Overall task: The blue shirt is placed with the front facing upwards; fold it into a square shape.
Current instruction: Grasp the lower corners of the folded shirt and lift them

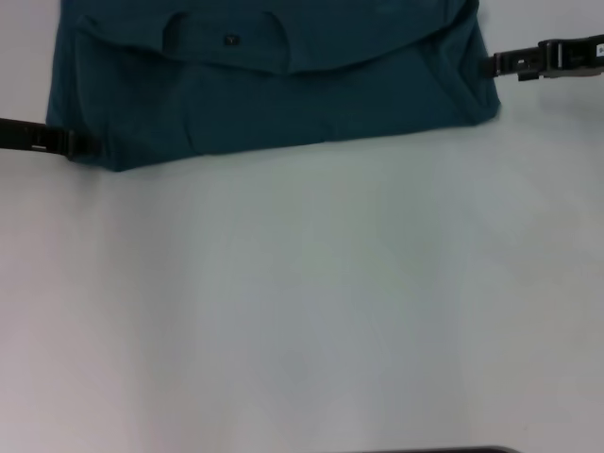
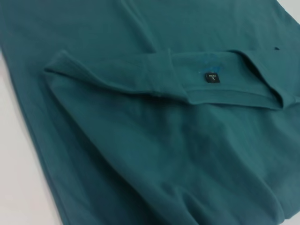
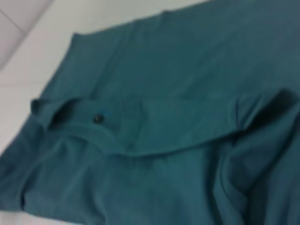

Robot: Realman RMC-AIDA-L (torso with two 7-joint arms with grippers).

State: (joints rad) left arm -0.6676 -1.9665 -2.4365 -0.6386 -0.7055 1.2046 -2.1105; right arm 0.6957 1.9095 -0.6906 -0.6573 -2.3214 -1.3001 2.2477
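Left gripper (image 1: 68, 143) sitting at frame's left edge, touching the shirt's (image 1: 274, 90) corner; grip state unclear. Right gripper (image 1: 497, 64) meeting the shirt's right edge, upper right; also unclear. Shirt lying folded along the top of the white table (image 1: 311, 302), neck label (image 2: 212, 78) showing.

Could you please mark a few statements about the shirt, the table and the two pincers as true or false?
1. The blue shirt lies at the far side of the table. True.
2. The left pincer is at the shirt's near left corner. True.
3. The right pincer hovers over the middle of the shirt. False: it is at the shirt's right edge.
4. The neck label is white. False: it is black.
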